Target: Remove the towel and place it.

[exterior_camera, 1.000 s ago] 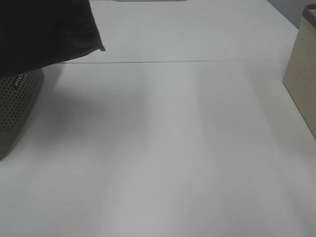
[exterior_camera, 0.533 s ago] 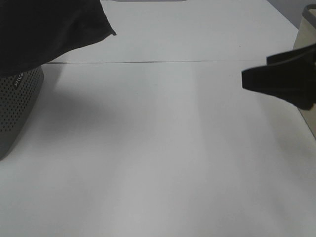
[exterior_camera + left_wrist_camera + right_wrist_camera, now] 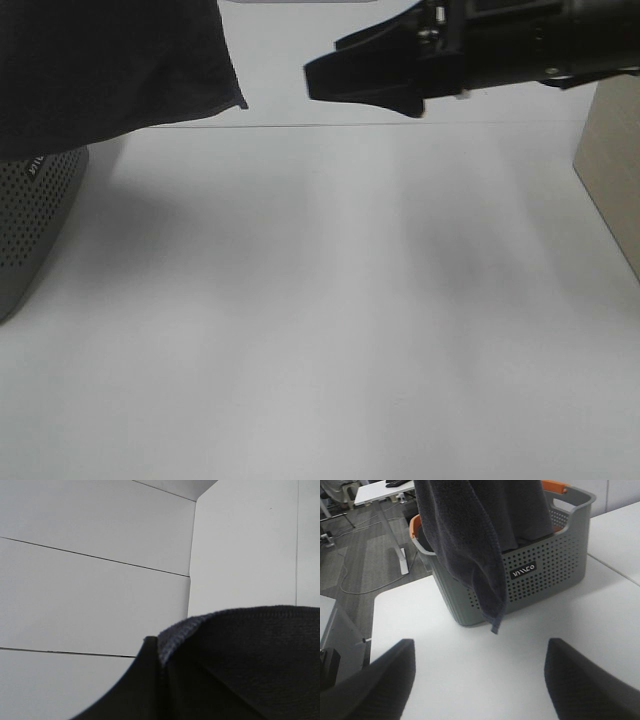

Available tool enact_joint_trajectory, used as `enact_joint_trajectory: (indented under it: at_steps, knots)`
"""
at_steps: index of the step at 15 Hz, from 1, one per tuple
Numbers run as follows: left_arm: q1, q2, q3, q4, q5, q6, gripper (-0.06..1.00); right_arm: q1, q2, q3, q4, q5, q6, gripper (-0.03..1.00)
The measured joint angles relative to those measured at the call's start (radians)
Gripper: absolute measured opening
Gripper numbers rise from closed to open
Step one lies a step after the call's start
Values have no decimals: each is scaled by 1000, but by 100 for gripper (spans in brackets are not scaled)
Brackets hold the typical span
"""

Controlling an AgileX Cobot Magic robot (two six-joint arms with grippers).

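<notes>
The dark charcoal towel (image 3: 110, 70) hangs at the upper left of the exterior view, with its lower corner above the table. It rises out of the grey perforated basket (image 3: 30, 220). In the right wrist view the towel (image 3: 470, 540) drapes over the front wall of the basket (image 3: 545, 575). My left gripper (image 3: 159, 652) is shut on the hemmed edge of the towel (image 3: 240, 660) and holds it up. My right gripper (image 3: 322, 68) is open and empty, high over the far middle of the table, to the right of the towel's corner. Its fingers (image 3: 375, 680) point at the basket.
A beige container (image 3: 610, 170) stands at the right edge of the white table (image 3: 320, 320). The basket has orange handles (image 3: 554, 486). Beyond the table's edge, the right wrist view shows floor and another desk (image 3: 380, 492).
My right arm has come in from the right and swept left and up across the table toward the towel. The towel's hanging corner has shifted a little to the right.
</notes>
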Motion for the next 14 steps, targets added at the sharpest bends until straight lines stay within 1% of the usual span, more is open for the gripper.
enact_joint_trajectory:
  at_steps: [3,5,6,8,11,12,13,14]
  knots:
    - [0,0,0,0,0,0,0,76,141,-191,-90,1,117,70]
    - [0,0,0,-7,0,0,0,113,185,-257,-105,0,146,70]
    - [0,0,0,-36,0,0,0,152,234,-336,-102,1,169,70]
    - [0,1,0,-61,0,0,0,183,262,-381,-100,0,195,70]
    - [0,13,0,-69,-1,0,0,235,272,-388,-106,3,198,70]
    - [0,18,0,-71,-1,0,0,241,272,-388,-109,7,203,68]
    - [0,22,0,-71,-1,0,0,242,272,-388,-110,7,205,61]
    - [0,27,0,-71,0,0,0,242,272,-388,-117,6,215,50]
